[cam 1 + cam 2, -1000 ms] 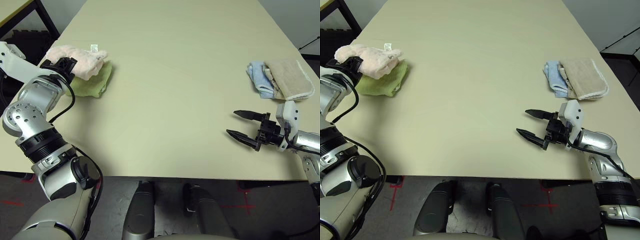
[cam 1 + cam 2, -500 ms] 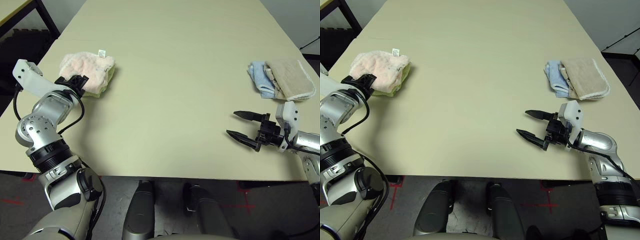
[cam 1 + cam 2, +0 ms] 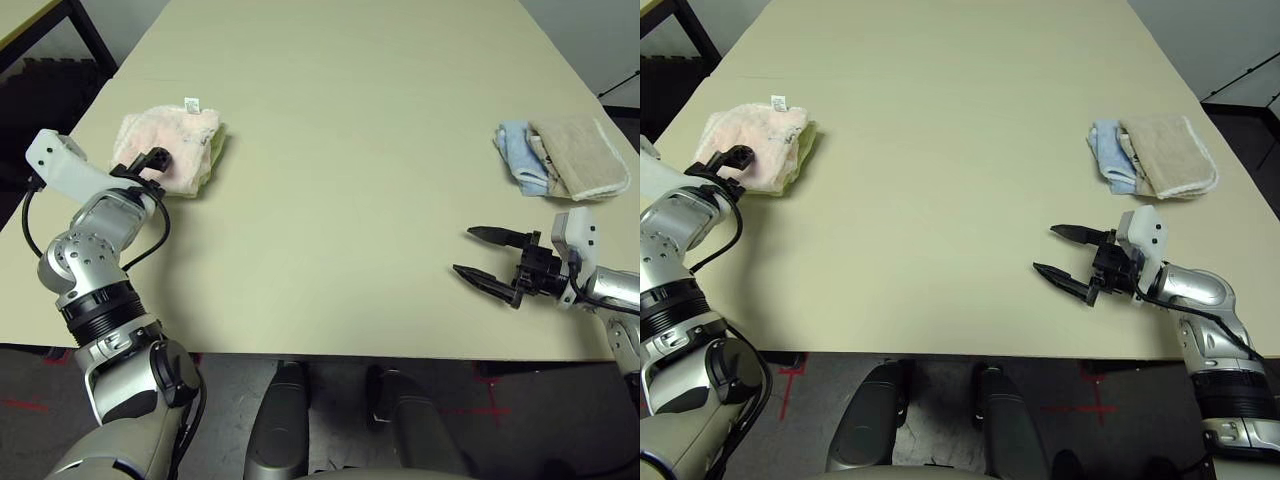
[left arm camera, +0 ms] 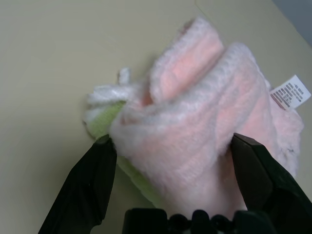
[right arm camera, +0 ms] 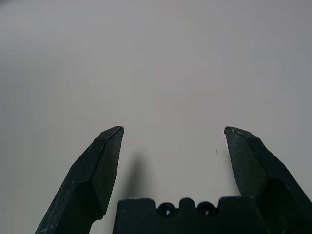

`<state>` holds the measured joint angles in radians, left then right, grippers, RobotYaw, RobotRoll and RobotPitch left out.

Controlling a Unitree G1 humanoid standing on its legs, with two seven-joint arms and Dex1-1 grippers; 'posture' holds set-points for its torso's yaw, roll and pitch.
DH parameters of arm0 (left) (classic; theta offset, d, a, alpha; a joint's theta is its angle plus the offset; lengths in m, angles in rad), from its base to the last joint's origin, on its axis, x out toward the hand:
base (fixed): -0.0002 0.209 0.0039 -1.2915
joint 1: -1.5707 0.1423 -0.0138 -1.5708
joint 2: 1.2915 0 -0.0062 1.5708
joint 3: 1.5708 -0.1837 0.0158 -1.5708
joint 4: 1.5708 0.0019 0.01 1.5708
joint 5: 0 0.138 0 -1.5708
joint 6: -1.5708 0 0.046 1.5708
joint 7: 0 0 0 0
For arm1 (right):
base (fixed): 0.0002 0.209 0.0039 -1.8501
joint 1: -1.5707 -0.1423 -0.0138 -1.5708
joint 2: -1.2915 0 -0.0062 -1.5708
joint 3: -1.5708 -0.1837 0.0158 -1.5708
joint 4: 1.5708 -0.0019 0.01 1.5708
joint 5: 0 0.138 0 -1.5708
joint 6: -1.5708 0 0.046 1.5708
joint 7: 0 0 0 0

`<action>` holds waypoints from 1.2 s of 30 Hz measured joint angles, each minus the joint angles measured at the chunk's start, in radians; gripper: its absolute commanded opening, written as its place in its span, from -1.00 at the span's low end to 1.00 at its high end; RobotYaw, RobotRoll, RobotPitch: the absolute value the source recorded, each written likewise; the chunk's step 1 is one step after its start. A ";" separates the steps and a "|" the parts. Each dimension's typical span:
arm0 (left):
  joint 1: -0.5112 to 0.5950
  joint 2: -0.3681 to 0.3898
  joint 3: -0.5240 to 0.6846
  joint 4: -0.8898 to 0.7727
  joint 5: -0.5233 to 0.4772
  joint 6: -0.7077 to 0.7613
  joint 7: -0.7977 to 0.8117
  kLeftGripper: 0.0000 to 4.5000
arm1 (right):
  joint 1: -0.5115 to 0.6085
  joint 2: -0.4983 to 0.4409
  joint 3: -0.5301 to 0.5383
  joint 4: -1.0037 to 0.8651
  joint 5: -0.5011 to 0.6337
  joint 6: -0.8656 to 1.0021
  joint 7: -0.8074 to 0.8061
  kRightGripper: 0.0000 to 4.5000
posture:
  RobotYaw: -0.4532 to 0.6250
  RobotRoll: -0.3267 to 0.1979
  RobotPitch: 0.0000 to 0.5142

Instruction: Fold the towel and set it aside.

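I'm looking at a long beige table (image 3: 350, 150) running away from me. On my left a light green folded cloth (image 3: 211, 157) is peeking out at the right and near edges of what is lying on top of it. Far over on my right, a blue folded cloth (image 3: 517, 155) and a beige folded cloth (image 3: 578, 155) are lying together, the beige one overlapping the blue one's right side.

Both forearms are silver metal with rounded joint housings and ribbed black collars. The left arm (image 3: 95, 260) carries a white wrist block and a looping black cable. The right arm (image 3: 1200, 290) has a white block too. Each gripper has two tapered black fingers (image 5: 102, 168).
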<state>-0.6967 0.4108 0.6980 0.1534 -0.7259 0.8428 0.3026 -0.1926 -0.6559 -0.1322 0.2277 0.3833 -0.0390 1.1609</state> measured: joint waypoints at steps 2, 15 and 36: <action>0.000 0.001 0.001 0.001 0.000 0.000 0.000 0.99 | -0.005 0.000 0.000 0.001 0.000 0.000 0.001 1.00 | 0.29 0.25 -0.24; -0.021 0.039 0.033 -0.125 -0.154 0.143 -0.012 0.99 | -0.050 0.004 0.002 0.046 -0.003 -0.008 0.019 1.00 | 0.41 0.25 -0.27; -0.018 0.220 0.047 -0.195 -0.235 0.237 -0.161 0.99 | -0.210 0.073 -0.007 0.125 0.018 0.026 -0.040 1.00 | 0.48 0.25 -0.34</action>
<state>-0.7145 0.6310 0.7452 -0.0412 -0.9604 1.0795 0.1414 -0.4026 -0.5832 -0.1396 0.3532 0.4008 -0.0130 1.1206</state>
